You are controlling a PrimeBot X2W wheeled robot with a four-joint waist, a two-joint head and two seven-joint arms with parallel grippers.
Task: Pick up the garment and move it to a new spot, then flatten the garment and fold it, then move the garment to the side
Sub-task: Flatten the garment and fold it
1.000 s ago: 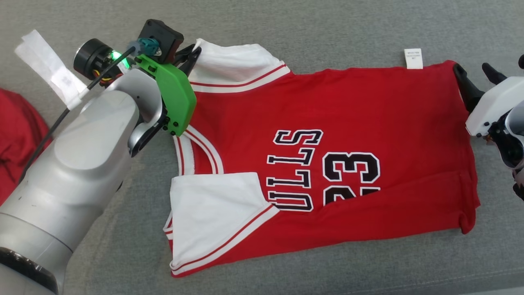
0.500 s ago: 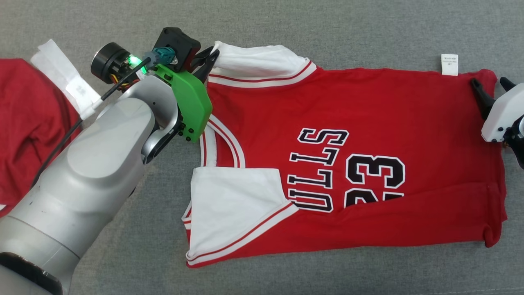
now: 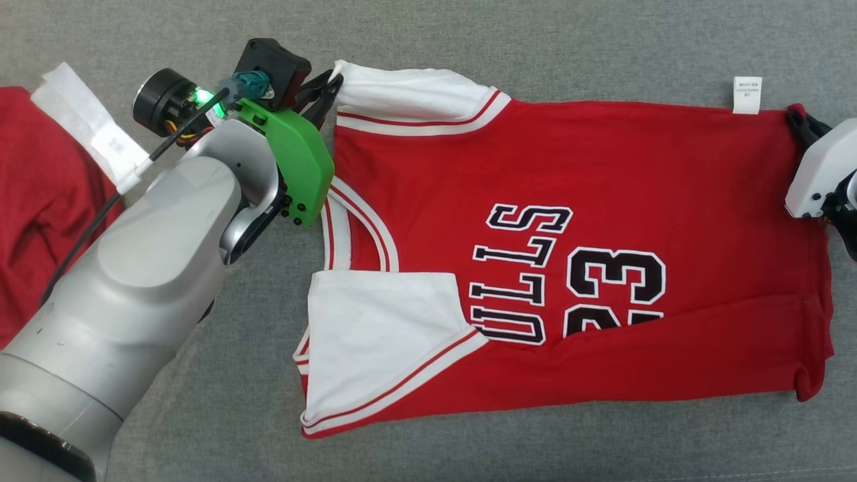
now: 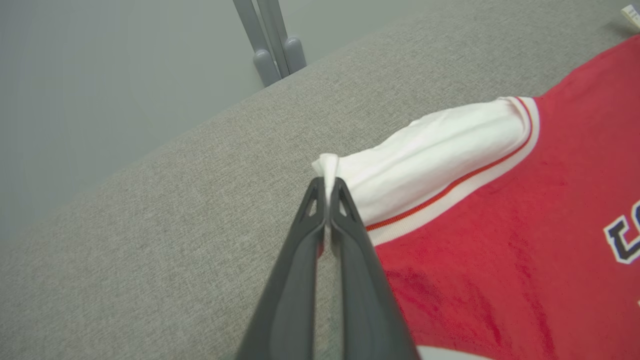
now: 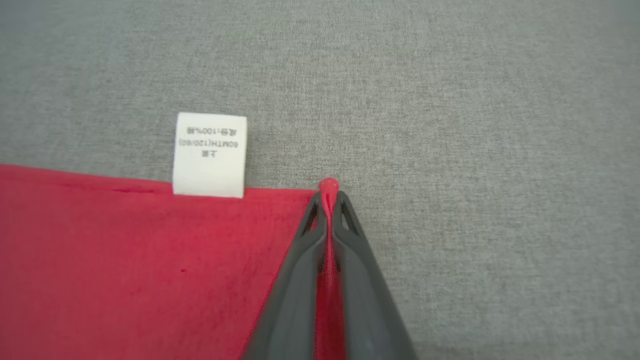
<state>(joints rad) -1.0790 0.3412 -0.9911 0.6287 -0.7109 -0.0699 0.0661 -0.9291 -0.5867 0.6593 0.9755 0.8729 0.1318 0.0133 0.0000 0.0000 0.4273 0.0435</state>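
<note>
Head view: the jersey (image 3: 569,167) is clamped along its far edge by left gripper (image 3: 328,88) and right gripper (image 3: 798,122); folding it nearward is judged next

On the red garment (image 3: 602,167) we read black letters (image 3: 519,274) edged in white, "ULLS", lying sideways in the head view, with the U partly cut by a fold of the cloth. Just beside them we read the number (image 3: 616,288) "23" in the same black with white edging, one side of it hidden under the same fold. On the white label (image 5: 210,155) at the garment's edge, upside down in the right wrist view, we make out "100%" and "60MTH(120/60)". Its other small characters are too fine for us to read.
</note>
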